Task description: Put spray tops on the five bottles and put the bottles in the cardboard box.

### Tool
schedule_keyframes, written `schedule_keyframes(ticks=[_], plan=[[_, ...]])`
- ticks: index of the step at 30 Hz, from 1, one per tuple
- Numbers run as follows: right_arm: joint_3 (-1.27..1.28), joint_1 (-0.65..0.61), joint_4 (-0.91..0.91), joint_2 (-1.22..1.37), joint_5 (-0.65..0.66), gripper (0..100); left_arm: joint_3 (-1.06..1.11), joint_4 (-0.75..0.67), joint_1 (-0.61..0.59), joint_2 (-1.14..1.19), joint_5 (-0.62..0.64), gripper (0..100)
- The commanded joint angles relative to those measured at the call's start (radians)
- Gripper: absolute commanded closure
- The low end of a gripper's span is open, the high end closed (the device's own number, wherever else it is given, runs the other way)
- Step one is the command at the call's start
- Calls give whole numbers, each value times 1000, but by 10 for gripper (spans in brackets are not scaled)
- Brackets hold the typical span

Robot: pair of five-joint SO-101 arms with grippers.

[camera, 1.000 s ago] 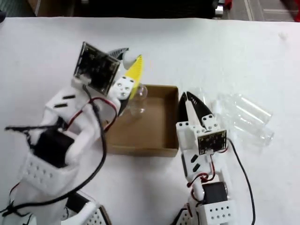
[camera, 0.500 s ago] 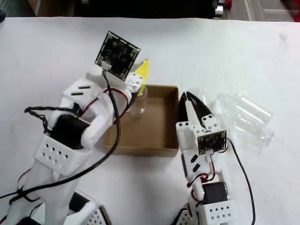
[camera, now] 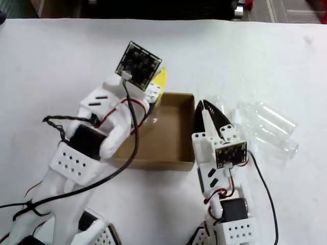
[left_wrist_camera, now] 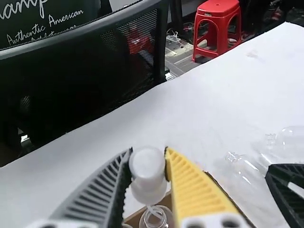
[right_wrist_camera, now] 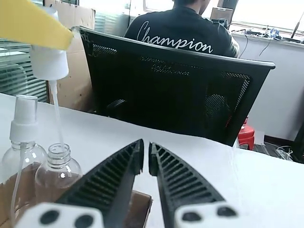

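My left gripper (left_wrist_camera: 147, 155) is shut on a white spray top (left_wrist_camera: 147, 176), grey finger on one side, yellow on the other. The top's thin tube (right_wrist_camera: 56, 113) hangs down toward the open neck of a clear bottle (right_wrist_camera: 57, 172) standing in the cardboard box (camera: 168, 139). Beside it stands a second bottle (right_wrist_camera: 21, 145) with a spray top fitted. In the high view the left gripper (camera: 156, 88) hovers over the box's far left corner. My right gripper (camera: 206, 115) rests at the box's right side, black fingers (right_wrist_camera: 168, 176) slightly apart, holding nothing.
Several clear bottles without tops (camera: 266, 128) lie on the white table right of the box and show past the left gripper too (left_wrist_camera: 247, 164). A black mesh chair (right_wrist_camera: 190, 90) stands beyond the table's far edge. The table's far and left parts are bare.
The left arm has swung right and farther out over the box's far left corner, carrying the spray top above the standing bottle. The right arm has kept still.
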Motion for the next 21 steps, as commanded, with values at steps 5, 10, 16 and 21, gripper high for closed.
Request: schedule_keyframes(ticks=[5, 10, 16, 21], plan=[[8, -12, -15, 2, 12, 984, 43, -48, -8, 1, -9, 976], [8, -12, -13, 2, 12, 984, 143, -150, -8, 1, -9, 976], [8, -12, -13, 2, 12, 984, 229, -221, -8, 1, -9, 976], [8, -12, -13, 2, 12, 984, 244, -218, -41, 1, -5, 937]])
